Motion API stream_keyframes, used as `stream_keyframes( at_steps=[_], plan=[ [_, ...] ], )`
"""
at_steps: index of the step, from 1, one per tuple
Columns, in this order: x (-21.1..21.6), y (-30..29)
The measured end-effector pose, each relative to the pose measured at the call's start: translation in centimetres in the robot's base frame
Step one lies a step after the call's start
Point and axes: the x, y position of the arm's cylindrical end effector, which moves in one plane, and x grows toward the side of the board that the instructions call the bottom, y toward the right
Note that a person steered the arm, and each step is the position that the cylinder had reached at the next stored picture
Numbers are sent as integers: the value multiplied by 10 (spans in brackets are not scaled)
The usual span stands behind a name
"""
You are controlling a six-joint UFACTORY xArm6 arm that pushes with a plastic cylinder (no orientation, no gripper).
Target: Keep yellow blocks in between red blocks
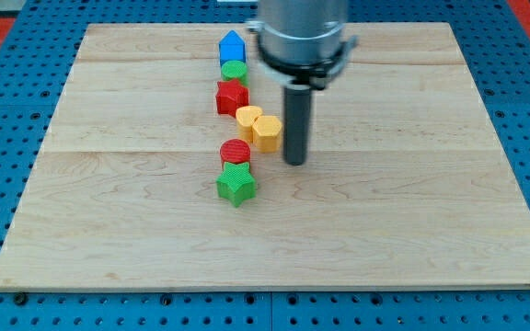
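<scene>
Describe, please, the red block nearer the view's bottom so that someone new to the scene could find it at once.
On the wooden board a line of blocks runs down from the view's top, just left of my tip. Below the two yellow blocks sits the red round block, touching the green star beneath it. Unlike the red star above the yellows, it is a plain cylinder.

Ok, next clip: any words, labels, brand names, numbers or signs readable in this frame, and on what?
None. No text, number, logo or sign can be read anywhere.
The wooden board is bare wood.
The blocks, from the blue block down to the green star, carry only ribbed surfaces, no markings.
The arm's grey housing and the rod down to my tip, right of the yellow blocks, show no label.
</scene>
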Motion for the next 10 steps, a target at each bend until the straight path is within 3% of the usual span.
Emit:
stream_keyframes(
  at_steps=[1,3,6,7,8,9,10],
  plan=[
    [-8,-6],
    [-22,-71],
    [6,-110],
    [2,-62],
    [-34,-61],
    [-43,-102],
    [-23,-100]
  ],
)
